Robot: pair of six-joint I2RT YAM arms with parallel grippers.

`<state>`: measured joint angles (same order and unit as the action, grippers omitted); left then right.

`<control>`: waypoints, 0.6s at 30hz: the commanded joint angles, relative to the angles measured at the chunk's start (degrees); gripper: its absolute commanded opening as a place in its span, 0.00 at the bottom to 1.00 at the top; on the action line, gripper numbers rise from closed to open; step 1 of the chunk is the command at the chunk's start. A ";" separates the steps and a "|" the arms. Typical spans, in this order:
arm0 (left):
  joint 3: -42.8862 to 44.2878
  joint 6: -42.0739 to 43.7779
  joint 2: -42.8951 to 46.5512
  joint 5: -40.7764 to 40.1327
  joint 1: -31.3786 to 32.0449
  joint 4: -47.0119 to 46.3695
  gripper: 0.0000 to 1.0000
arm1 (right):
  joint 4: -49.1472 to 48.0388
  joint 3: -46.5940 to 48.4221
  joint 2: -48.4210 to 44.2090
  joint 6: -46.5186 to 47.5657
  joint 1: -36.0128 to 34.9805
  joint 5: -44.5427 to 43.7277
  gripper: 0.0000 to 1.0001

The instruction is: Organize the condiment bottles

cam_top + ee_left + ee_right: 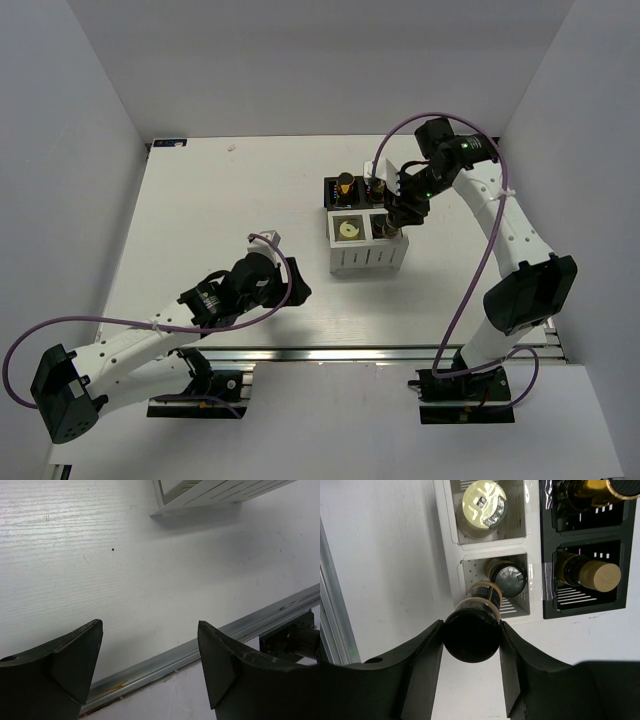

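Right pincer point(471, 626): closed on the dark cap of a brown jar point(479, 597).
Held jar: kept over a white compartment of the box point(365, 262); contact with it cannot be told.
Second jar point(506, 577): seated in that same compartment.
Cream bottle point(481, 502): placed in the neighbouring white compartment.
Gold-capped tall bottle point(590, 574): stood in one black compartment.
Other tall bottle point(600, 487): stood in the other black compartment.
Left pincer point(150, 626): held open and empty above the bench point(150, 570), apart from the box.
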<state>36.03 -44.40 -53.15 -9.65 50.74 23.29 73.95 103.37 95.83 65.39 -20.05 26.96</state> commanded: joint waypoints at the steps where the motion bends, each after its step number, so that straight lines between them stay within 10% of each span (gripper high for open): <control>1: -0.08 0.37 0.67 0.16 0.06 -1.23 0.86 | 0.93 -0.80 -1.35 1.06 -0.16 -1.12 0.00; 18: -0.52 0.37 0.85 0.07 0.06 -1.14 0.86 | -4.05 -6.15 -2.93 -0.96 -0.25 -4.46 0.00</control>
<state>36.01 -44.38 -53.15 -9.65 50.74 23.29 72.88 100.31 94.17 65.32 -20.03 24.16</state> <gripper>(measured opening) 0.861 0.504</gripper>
